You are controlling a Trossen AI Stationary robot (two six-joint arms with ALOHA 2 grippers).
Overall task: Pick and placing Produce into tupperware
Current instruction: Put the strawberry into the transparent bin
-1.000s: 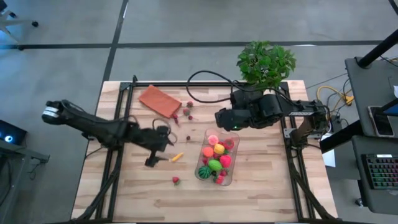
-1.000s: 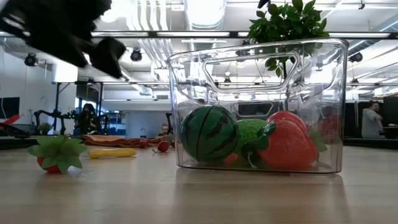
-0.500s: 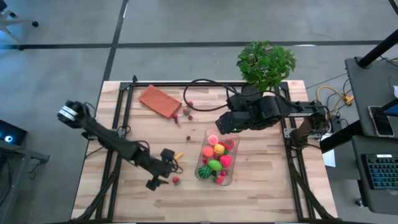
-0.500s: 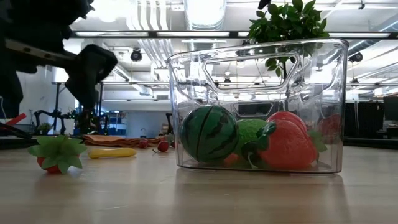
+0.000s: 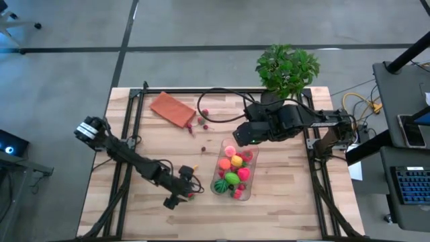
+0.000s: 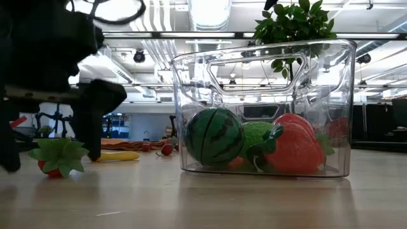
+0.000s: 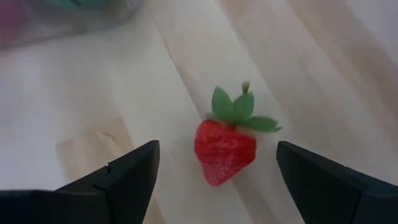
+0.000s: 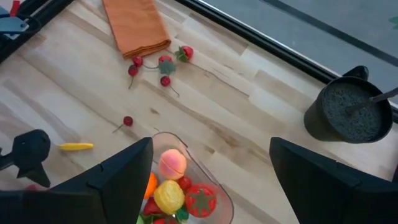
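A small red strawberry [image 7: 225,148] with green leaves lies on the wooden table, left of the tupperware [image 6: 337,95]. My left gripper [image 7: 217,163] is open and low over it, one finger on each side and neither touching; the low view shows the same strawberry [image 6: 58,158] between the dark fingers. The clear tupperware [image 5: 252,181] stands on the table holding a watermelon [image 6: 214,137], a big strawberry [image 6: 296,149] and other produce. My right gripper [image 8: 224,186] is open, hovering above the tub's far end [image 8: 186,152].
A yellow piece [image 5: 195,167] lies just beyond the left gripper. Small red pieces [image 8: 165,65] sit by the orange-brown pad [image 5: 173,109] near the far edge, one more [image 8: 127,121] closer in. The potted plant [image 5: 287,67] stands at the far edge. Black frame rails run along both sides.
My left gripper has travelled toward the table's near edge and a little right, away from the yellow piece, and come down around the loose strawberry. The strawberry has stayed where it was.
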